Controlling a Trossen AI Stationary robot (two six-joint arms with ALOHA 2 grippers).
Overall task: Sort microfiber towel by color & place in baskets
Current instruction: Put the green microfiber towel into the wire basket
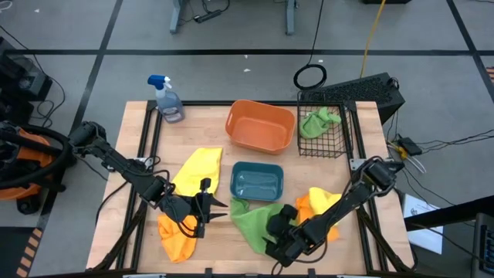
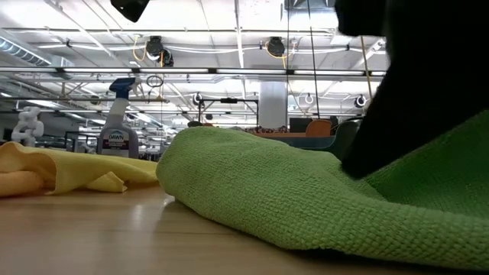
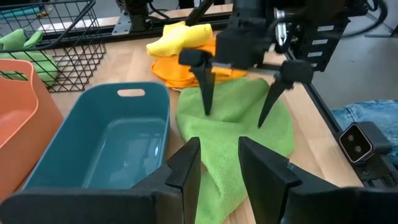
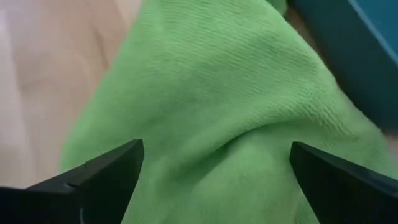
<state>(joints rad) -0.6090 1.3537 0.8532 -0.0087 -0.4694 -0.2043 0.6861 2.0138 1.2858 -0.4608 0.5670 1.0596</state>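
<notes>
A green towel lies flat on the table in front of the teal tray. My right gripper stands over it, open and pointing down, with one finger on each side of a raised fold. My left gripper hovers open beside the tray and holds nothing. It points level toward the green towel. An orange towel and a yellow towel lie near it. Another green towel sits in the black wire basket. The orange tub holds nothing. My right gripper comes at the green towel from above with spread fingers, and their tips reach the middle of the cloth. The towel lies slack on the table. I cannot tell whether the tips press it or only stand at its surface.
A yellow towel on an orange one lies at the right, behind my right arm. A spray bottle stands at the far left corner. The two grippers face each other closely across the green towel.
</notes>
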